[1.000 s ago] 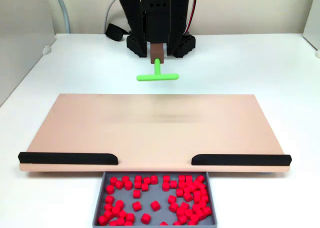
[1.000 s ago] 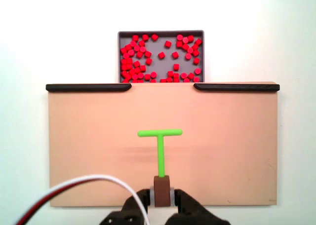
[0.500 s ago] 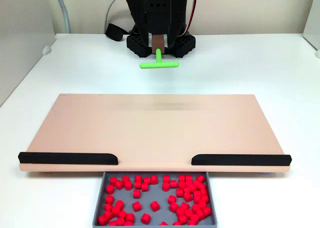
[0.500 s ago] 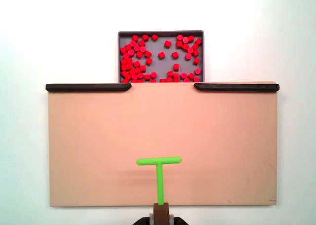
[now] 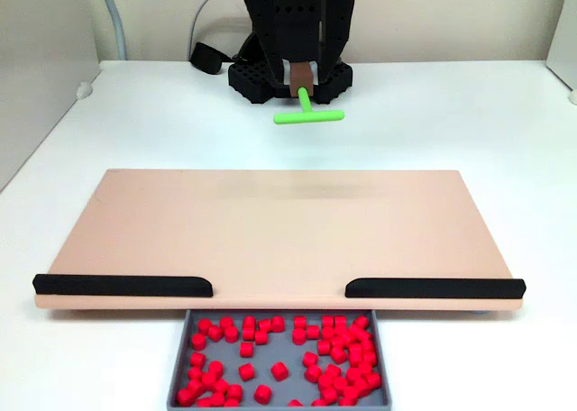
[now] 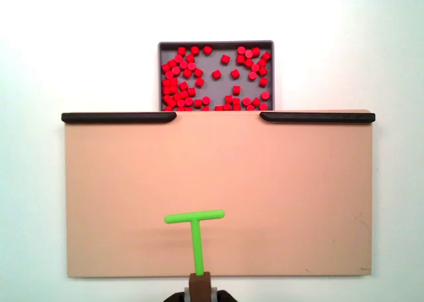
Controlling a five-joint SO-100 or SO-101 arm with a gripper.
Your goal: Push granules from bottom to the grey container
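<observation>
The small bright red plastic granules (image 6: pixel 192 83) were all seen lying inside the shallow rectangular grey container (image 6: pixel 215 45), which sat against the far edge of the wide tan board (image 6: pixel 285 196), in the gap between its two black strips (image 6: pixel 119 117). No granule was seen on the board's surface in either fixed view.

The green T-shaped plastic tool (image 6: pixel 195 230) was held by its brown block (image 6: pixel 199 283) in the black fingers (image 5: pixel 302 73), which were pinched on it. The crossbar was carried above the near edge of the board, as the shadow on the board (image 5: pixel 306 192) suggested, and lay across the push direction, parallel to the strips.

From the crossbar, the container lay straight ahead and slightly to the right in the top-down fixed view. Since nothing remained between them to be swept, the task was judged essentially finished.
</observation>
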